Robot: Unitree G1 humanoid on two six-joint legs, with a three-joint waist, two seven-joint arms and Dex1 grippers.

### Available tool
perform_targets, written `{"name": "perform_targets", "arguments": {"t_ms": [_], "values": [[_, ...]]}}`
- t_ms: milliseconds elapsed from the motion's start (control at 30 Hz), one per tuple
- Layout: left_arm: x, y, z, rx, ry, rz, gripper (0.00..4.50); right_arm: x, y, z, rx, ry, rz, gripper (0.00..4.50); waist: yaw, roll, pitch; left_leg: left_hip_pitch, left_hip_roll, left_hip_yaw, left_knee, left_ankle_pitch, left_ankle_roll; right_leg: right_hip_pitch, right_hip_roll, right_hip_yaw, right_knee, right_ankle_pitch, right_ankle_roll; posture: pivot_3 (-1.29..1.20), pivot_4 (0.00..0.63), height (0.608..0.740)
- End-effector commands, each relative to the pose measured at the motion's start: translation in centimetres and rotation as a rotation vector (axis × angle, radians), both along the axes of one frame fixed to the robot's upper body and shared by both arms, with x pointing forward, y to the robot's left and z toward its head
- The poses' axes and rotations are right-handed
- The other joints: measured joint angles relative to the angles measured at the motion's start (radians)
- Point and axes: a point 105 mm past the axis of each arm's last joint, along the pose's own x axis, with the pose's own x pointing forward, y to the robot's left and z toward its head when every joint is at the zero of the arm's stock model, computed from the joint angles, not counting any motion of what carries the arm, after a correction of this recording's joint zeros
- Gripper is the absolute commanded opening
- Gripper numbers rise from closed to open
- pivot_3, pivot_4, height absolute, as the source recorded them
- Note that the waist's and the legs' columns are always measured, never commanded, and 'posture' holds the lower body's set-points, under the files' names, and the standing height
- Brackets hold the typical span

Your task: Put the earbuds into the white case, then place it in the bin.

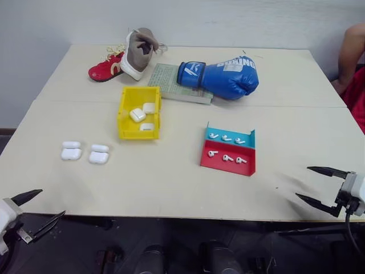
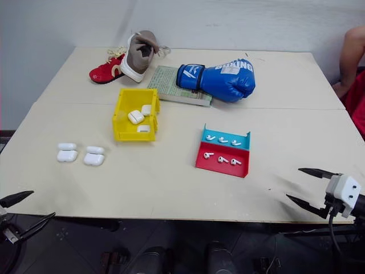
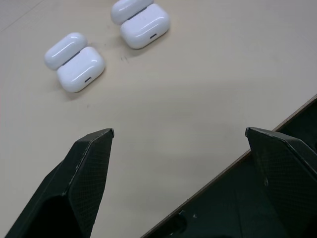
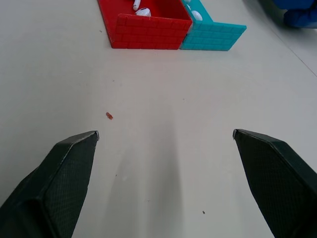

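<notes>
Two white cases (image 1: 71, 150) (image 1: 98, 154) lie side by side on the table's left, lids flipped open; the left wrist view shows them as case (image 3: 79, 62) and case (image 3: 141, 22). Several earbuds (image 1: 227, 138) rest in a red and teal tray (image 1: 225, 166), right of centre. The yellow bin (image 1: 122, 117) stands mid-table with three more white cases inside. My left gripper (image 1: 51, 203) hangs open off the table's near left edge, short of the cases. My right gripper (image 1: 302, 182) is open over the near right corner, a stretch of bare table from the tray (image 4: 148, 27).
At the back lie a red shoe (image 1: 105, 69), a grey high-top shoe (image 1: 140, 52), a blue boxing glove (image 1: 222, 75) and a green book (image 1: 171, 83). A person's arm (image 1: 351, 54) leans at the far right edge. Bare tabletop spreads between bin, tray and the near edge.
</notes>
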Motion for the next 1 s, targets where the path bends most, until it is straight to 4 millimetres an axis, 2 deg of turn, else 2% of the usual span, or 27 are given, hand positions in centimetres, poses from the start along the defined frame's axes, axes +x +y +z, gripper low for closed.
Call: {"name": "perform_targets", "arguments": {"t_ms": [33, 133, 300, 433, 533, 667, 833, 933, 1000], "values": [[0.0, 0.1, 1.1, 0.034, -0.038, -0.002, 4.47, 0.3, 0.0, 0.4, -0.002, -0.007, 0.005, 4.5, 0.0, 0.0, 0.0, 0.0, 0.0, 0.0, 0.0, 0.0, 0.0, 0.0, 0.0, 0.0, 0.0, 0.0, 0.0, 0.0, 0.15, 0.74], [-0.3, 0.2, 1.1, 0.007, -0.044, 0.028, 4.47, 0.8, 1.2, 0.2, 0.043, 0.02, 0.04, 4.5, -0.001, 0.0, 0.0, 0.0, 0.0, 0.0, 0.0, 0.0, 0.0, 0.0, 0.0, 0.0, 0.0, 0.0, 0.0, 0.0, 0.15, 0.74], [-1.6, 0.7, 0.8, -0.046, -0.025, 0.097, 4.47, 1.7, 5.0, 0.8, 0.149, 0.015, 0.133, 4.5, -0.003, 0.0, 0.0, 0.0, 0.001, 0.0, 0.0, 0.0, 0.0, 0.0, 0.0, 0.0, 0.0, 0.0, 0.0, 0.0, 0.15, 0.74], [-3.5, 2.9, 0.2, -0.174, 0.02, 0.261, 4.47, 1.5, 8.3, 2.9, 0.292, -0.101, 0.223, 4.5, 0.001, 0.0, 0.0, 0.0, 0.001, 0.0, 0.0, 0.0, 0.0, 0.0, 0.0, 0.0, 0.001, 0.0, 0.0, 0.0, 0.15, 0.74], [-5.6, 5.7, -0.3, -0.304, 0.013, 0.492, 4.47, 0.3, 10.5, 4.7, 0.426, -0.211, 0.295, 4.5, 0.002, 0.0, 0.0, -0.001, 0.001, -0.001, -0.001, -0.001, 0.0, -0.001, 0.0, 0.0, 0.001, 0.0, 0.0, 0.0, 0.15, 0.74], [-7.0, 6.7, -1.2, -0.419, 0.063, 0.662, 4.47, -1.0, 12.0, 4.9, 0.443, -0.278, 0.369, 4.5, 0.006, -0.002, 0.0, -0.001, 0.0, -0.001, 0.0, -0.002, 0.001, 0.0, -0.001, 0.0, 0.0, 0.0, 0.0, 0.0, 0.15, 0.74], [-4.9, 6.3, 0.3, -0.499, 0.105, 0.717, 4.47, -0.8, 12.6, 4.7, 0.424, -0.359, 0.379, 4.5, 0.005, -0.006, -0.003, 0.0, -0.001, -0.003, 0.0, -0.002, 0.001, 0.001, -0.001, 0.0, 0.0, 0.0, 0.0, 0.0, 0.15, 0.74], [-2.1, 5.1, 2.4, -0.479, 0.164, 0.66, 4.47, -0.8, 12.6, 4.1, 0.413, -0.347, 0.381, 4.5, 0.005, -0.006, -0.003, 0.0, -0.001, -0.004, 0.0, -0.001, 0.0, 0.001, -0.001, 0.0, 0.001, 0.0, 0.0, 0.0, 0.15, 0.74], [0.4, 4.6, 3.9, -0.467, 0.23, 0.635, 4.47, -0.6, 12.6, 4.0, 0.412, -0.342, 0.38, 4.5, 0.004, -0.006, -0.003, 0.0, -0.001, -0.004, 0.0, -0.001, 0.0, 0.001, -0.001, 0.0, 0.001, 0.0, -0.001, 0.0, 0.15, 0.74]]}}
